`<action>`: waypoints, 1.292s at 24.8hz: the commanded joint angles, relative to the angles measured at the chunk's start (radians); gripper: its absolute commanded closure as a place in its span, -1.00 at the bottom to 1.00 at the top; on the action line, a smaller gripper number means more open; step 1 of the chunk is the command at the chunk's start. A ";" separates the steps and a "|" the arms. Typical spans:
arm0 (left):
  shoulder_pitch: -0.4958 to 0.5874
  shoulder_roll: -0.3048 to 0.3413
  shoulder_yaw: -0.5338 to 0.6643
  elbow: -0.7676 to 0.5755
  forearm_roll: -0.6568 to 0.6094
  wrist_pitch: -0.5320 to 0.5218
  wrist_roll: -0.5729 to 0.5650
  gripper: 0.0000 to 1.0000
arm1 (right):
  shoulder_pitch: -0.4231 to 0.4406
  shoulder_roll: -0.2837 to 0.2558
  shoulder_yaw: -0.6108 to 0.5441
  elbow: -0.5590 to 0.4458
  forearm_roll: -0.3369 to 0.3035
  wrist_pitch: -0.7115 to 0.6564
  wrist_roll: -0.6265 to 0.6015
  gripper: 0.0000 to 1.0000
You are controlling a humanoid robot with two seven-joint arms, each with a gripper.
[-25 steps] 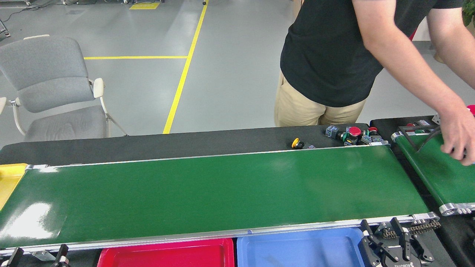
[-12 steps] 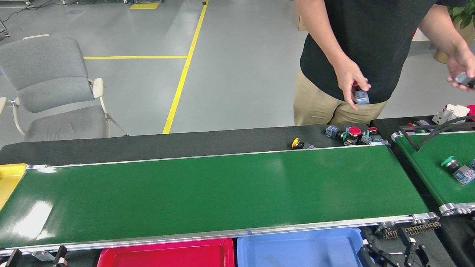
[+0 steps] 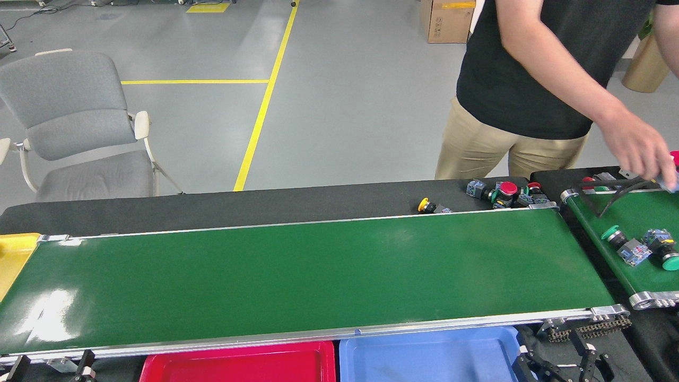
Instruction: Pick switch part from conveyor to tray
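The conveyor is a long glossy green belt with silver rails, and no switch part lies on it. Two green-capped switch parts lie on the short belt at the right. More switch parts are piled on the black table behind the conveyor's right end, and a yellow-capped one lies apart from them. A red tray and a blue tray sit below the near rail. My left gripper and right gripper show only fingertips at the bottom edge, spread apart and empty.
A person in a black shirt stands behind the table at the right, one hand over the far end of the short belt. A yellow tray sits at the conveyor's left end. A grey chair stands at the back left.
The person stepped right and reached over the short belt again. Two switch parts now lie on that belt and have moved left. My right gripper has sunk lower at the frame's edge.
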 commanded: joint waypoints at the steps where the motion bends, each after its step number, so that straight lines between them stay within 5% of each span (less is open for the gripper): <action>1: -0.003 0.009 0.003 -0.016 0.002 -0.001 0.006 -1.00 | -0.008 -0.006 -0.006 -0.010 -0.004 0.002 -0.001 -0.99; 15: -0.002 0.012 -0.002 -0.016 -0.001 -0.001 0.006 -1.00 | -0.025 -0.006 -0.006 0.018 -0.004 0.004 0.001 -0.98; 32: -0.012 0.013 -0.005 -0.010 -0.002 -0.001 0.004 -1.00 | -0.258 -0.069 0.005 0.162 0.006 0.005 0.220 -0.98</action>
